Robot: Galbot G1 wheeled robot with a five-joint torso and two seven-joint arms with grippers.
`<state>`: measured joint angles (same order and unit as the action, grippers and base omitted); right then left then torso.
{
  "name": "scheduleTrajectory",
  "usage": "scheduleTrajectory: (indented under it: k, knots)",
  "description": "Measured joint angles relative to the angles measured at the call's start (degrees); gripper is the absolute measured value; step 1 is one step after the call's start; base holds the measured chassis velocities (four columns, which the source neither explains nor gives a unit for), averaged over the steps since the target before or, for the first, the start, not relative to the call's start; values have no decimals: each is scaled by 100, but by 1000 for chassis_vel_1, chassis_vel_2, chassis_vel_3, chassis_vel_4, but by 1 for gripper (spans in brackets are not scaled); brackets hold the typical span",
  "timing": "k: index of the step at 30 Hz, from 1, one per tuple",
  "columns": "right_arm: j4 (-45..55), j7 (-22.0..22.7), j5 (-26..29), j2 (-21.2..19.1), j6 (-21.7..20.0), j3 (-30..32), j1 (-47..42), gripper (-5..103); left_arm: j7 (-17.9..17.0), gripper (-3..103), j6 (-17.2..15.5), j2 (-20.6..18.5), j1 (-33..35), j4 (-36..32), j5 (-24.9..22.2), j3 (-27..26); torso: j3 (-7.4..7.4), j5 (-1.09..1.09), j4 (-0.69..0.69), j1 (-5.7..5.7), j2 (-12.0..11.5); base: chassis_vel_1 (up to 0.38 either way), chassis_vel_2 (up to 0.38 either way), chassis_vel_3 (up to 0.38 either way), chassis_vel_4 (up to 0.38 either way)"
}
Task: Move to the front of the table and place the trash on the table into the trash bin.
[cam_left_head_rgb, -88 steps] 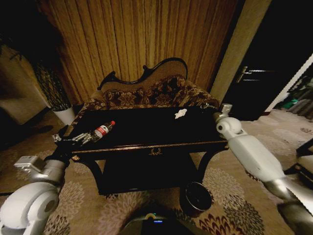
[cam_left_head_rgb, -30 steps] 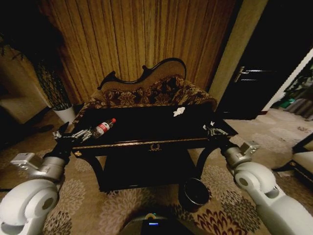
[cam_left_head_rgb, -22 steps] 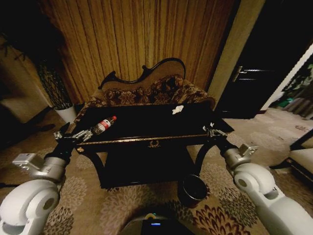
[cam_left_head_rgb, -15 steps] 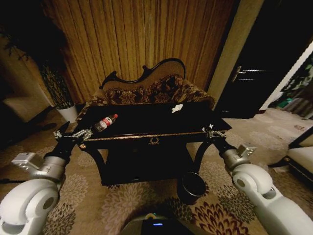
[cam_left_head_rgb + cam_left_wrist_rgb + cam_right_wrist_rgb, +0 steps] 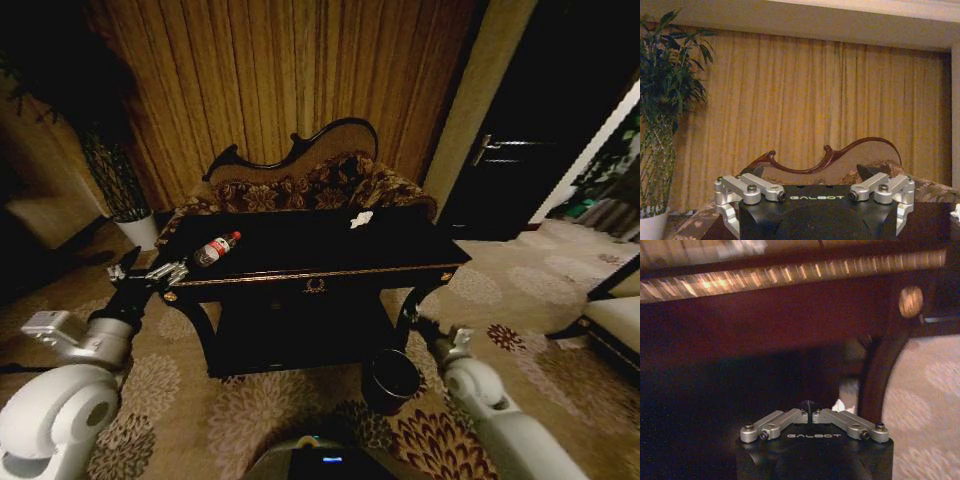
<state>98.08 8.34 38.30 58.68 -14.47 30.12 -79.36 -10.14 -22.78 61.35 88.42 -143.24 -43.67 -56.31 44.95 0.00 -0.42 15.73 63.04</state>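
The bench [image 5: 300, 275] stood square ahead in the head view, black and glossy, gold trim running along its front edge. The bottle [image 5: 215, 247] lay on its side on the bench's left part, red cap pointing away toward the sofa [image 5: 300, 190]. A paper scrap [image 5: 360, 219] sat well apart from it, near the back edge right of centre. A white speck, perhaps that scrap [image 5: 956, 212], showed at the edge of the left wrist view.

The bin [image 5: 392, 379] stood on the carpet [image 5: 520, 310] just beside the bench's right front leg, far below the top, black inside.

The left end effector [image 5: 143, 273] hovered off the bench's left front corner, near the bottle but not touching it. In the left wrist view its fingers [image 5: 730, 200] were spread wide, nothing between them, with the sofa's curved frame and the curtain [image 5: 805, 100] behind.

The right end effector [image 5: 418, 326] was low, by the right front leg, just above the bin and apart from it. In the right wrist view its links [image 5: 812, 416] met at the middle, pressed together on a thin white scrap, with the bench's gold trim overhead and the curved leg [image 5: 880, 370] just beside.

A plant pot [image 5: 137, 230] stood left of the sofa.
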Motion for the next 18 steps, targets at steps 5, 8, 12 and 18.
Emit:
scheduleTrajectory:
  k: [5,8,12,18]
  knots:
    - [-851,-367,-472,130,49,-103,287,0,-5,100,7,2,12,0,-2,-2,0,0,1,1,0,0,0,0,0]
    - [-1446,-467,-763,260,93,-184,465,0,-9,100,10,0,2,-1,-3,-3,0,0,0,1,0,0,0,0,0]
    - [-2104,-473,-1140,434,202,-201,645,0,-14,100,11,0,6,0,-5,-4,0,0,0,0,0,0,0,0,0]
    - [-2660,-587,-1701,535,442,-168,761,0,-15,100,11,-22,15,0,-23,-49,0,0,0,0,0,0,0,0,0]
